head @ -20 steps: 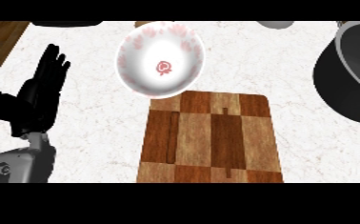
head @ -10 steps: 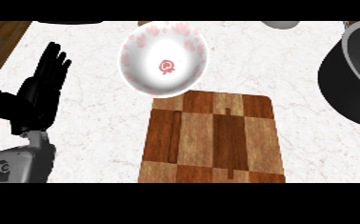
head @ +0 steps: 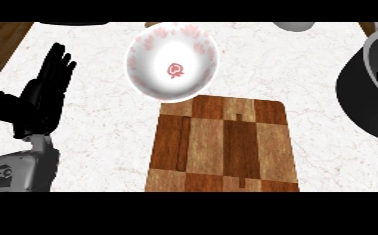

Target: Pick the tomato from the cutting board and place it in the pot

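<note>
Nothing shifted, left robot hand (head: pixel 46 94) resting spread, bowl (head: pixel 173 61) beside cutting board (head: pixel 224 146), pot (head: pixel 359 94) at right edge

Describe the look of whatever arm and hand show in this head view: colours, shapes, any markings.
Only the left hand shows: matte black, with slim fingers and a blocky palm. Below it sits a light grey, rounded forearm bearing a small dark marking. No cables or sleeves show.

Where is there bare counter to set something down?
Free: the white marble counter between the resting black left hand and the wooden cutting board. Crowded: the white red-patterned bowl meets the board's far edge; the black pot sits right.
</note>
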Controlling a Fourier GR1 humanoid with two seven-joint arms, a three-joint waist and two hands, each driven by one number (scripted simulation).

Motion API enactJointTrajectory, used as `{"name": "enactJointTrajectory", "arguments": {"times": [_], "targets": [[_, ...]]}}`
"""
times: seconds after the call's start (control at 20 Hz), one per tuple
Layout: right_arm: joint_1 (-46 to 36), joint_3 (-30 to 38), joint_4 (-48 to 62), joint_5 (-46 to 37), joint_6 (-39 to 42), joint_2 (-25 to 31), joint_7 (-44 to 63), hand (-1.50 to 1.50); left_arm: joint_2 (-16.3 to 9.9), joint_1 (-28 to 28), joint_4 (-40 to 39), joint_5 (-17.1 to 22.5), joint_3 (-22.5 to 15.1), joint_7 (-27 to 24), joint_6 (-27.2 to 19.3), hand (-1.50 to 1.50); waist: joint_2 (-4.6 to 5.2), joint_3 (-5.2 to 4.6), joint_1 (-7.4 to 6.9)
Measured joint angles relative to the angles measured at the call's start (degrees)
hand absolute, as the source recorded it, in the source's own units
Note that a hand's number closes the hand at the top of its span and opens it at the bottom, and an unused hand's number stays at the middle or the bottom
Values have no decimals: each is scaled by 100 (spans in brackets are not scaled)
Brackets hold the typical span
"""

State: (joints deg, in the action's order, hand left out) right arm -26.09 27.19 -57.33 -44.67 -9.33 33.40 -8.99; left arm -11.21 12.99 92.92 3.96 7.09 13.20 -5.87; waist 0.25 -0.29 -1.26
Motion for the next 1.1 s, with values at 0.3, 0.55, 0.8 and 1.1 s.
{"name": "enactJointTrajectory", "arguments": {"times": [0.3,0.55,0.8,1.1], "targets": [[-475,154,1216,339,509,184,-388,-150,66,41,21,-41,-68,44,-39,0,-33,-103,-27],[-697,472,1666,950,1088,177,-900,-150,42,83,26,-28,-36,48,-32,0,-62,-126,11],[-934,1086,1982,1765,1500,190,-1298,-150,43,61,77,-53,-43,121,-65,0,-63,-96,33],[-1056,1749,2659,2531,2019,607,-1652,-150,11,-64,57,27,46,-27,28,0,-31,-73,16]]}}
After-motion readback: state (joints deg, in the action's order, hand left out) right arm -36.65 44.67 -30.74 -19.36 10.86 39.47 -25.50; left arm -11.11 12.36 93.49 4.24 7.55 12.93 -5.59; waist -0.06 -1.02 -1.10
